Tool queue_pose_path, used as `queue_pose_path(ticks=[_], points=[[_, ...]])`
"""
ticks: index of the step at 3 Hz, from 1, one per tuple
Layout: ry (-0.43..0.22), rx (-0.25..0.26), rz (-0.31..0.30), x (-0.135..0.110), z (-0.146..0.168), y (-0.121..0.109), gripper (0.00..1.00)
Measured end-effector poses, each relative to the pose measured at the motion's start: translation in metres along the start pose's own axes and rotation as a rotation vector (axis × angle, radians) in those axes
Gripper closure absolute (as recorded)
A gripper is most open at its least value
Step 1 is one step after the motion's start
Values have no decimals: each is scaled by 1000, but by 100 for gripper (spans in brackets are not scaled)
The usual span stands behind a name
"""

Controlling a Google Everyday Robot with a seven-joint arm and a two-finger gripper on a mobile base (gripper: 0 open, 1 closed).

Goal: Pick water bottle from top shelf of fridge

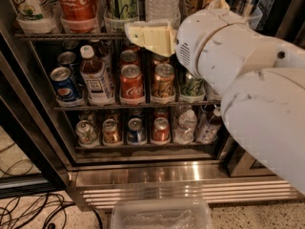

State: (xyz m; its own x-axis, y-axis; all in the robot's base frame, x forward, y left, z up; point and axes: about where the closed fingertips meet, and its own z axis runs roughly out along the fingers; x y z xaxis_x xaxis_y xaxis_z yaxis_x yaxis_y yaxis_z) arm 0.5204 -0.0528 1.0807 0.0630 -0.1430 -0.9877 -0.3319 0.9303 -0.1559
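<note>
The water bottle (pixel 162 3), clear and ribbed, stands on the top shelf (pixel 62 34) of the fridge (pixel 190 175), between a green can (pixel 121 1) and tall cans on the right. Its cap is out of view above. My gripper (pixel 145 36), cream-coloured on a big white arm (pixel 238 75), hangs in front of the top shelf's front rail, just below and slightly left of the bottle's base. I cannot tell whether it touches the bottle. It holds nothing that I can see.
A Coca-Cola can (pixel 76 1) and a white can (pixel 28 4) stand left on the top shelf. The middle rack holds a Pepsi can (pixel 64 82), a tea bottle (pixel 93 75) and soda cans (pixel 131 82). A clear plastic tub (pixel 162 213) and cables (pixel 28 209) lie on the floor.
</note>
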Motion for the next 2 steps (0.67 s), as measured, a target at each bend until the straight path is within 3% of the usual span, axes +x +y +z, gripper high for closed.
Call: queue_pose_path(ticks=[1, 2], points=[[0, 0, 0, 0, 0, 0, 0], [-22, -10, -37, 1, 7, 2, 15]])
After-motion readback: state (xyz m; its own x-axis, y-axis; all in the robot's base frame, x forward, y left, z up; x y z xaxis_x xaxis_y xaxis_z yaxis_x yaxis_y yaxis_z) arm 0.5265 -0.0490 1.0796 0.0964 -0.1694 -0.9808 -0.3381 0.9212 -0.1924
